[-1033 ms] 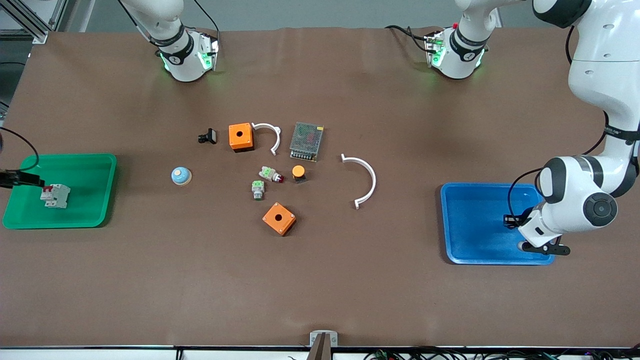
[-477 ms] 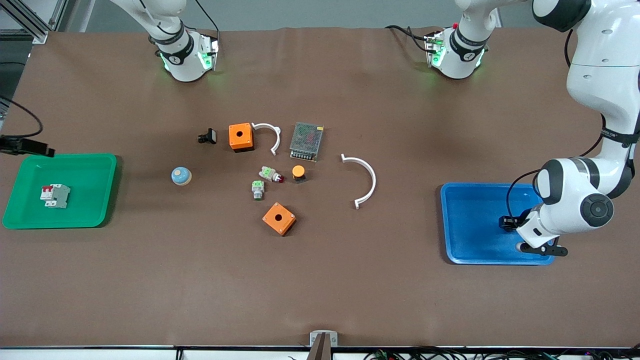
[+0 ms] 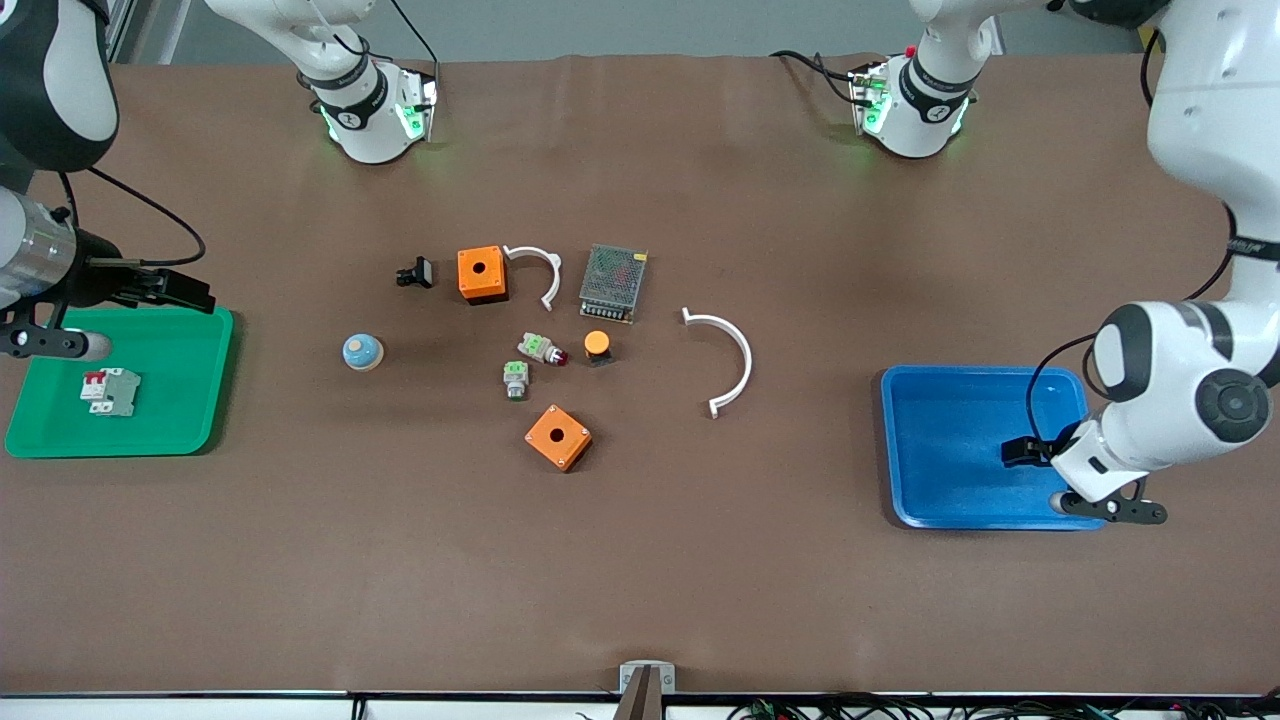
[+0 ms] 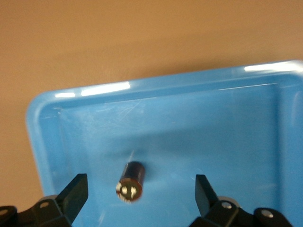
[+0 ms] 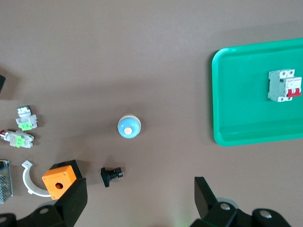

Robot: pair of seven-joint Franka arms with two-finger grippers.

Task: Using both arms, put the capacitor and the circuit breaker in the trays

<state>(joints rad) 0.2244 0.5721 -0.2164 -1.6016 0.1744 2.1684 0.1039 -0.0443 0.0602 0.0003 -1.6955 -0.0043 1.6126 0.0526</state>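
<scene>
- one capacitor (image 4: 129,181) lies loose in the one blue tray (image 3: 950,400), between the spread, empty fingers of the left gripper (image 4: 137,196).
- one circuit breaker (image 3: 110,391) rests in the one green tray (image 3: 170,345).
- right gripper (image 5: 139,201) is wide open, empty, high over the table.
- two orange boxes (image 3: 481,273), two white arcs (image 3: 735,355).
- brown table (image 3: 640,560).

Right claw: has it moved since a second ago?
Yes. The right claw has left the green tray, rising toward the bases' edge, clear of the circuit breaker.

Two orange boxes (image 3: 482,274) among parts
</scene>
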